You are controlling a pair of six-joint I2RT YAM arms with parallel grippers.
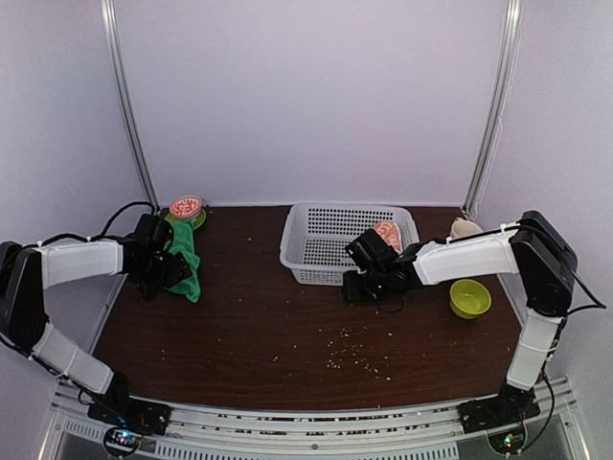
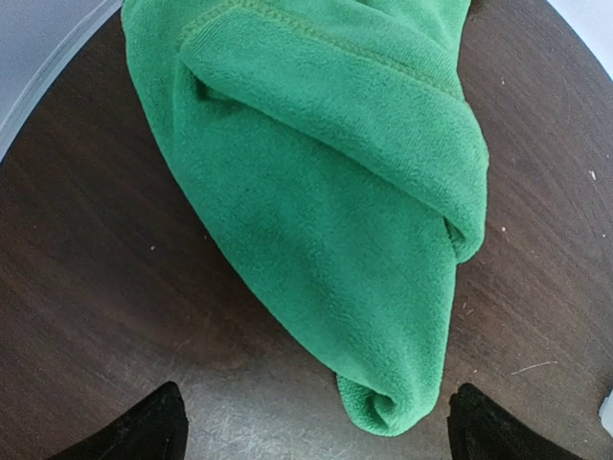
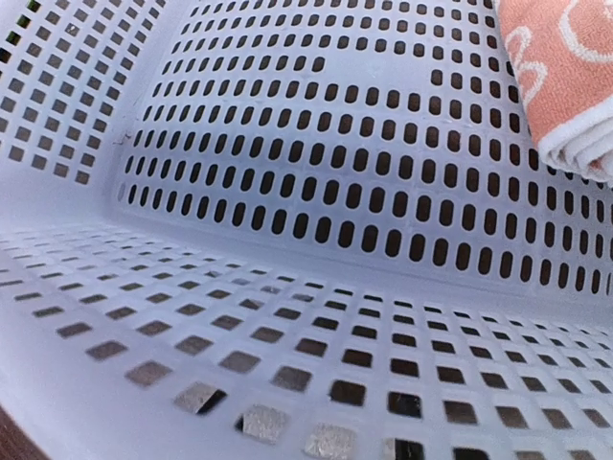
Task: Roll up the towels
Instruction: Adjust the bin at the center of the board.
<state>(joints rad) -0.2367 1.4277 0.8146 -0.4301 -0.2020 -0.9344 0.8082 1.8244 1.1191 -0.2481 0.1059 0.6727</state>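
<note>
The green towel [image 2: 335,192] lies bunched into a loose roll on the dark table, its curled end [image 2: 397,407] pointing toward my left gripper [image 2: 321,436]. That gripper is open, with black fingertips [image 2: 153,426] on either side and nothing between them. From above, the green towel [image 1: 187,261] sits at the table's left, next to my left gripper [image 1: 161,273]. The peach-orange towel [image 3: 565,67] with white print lies inside the white basket [image 3: 287,220]; from above this towel [image 1: 389,234] is near the basket's right side. My right gripper [image 1: 364,280] is at the basket's front wall, its fingers hidden.
The white perforated basket [image 1: 316,251] stands at the back middle. A round red lid on a green dish [image 1: 186,207] is behind the green towel. A yellow-green bowl [image 1: 469,298] and a beige object [image 1: 465,228] sit at the right. Crumbs [image 1: 359,350] dot the front.
</note>
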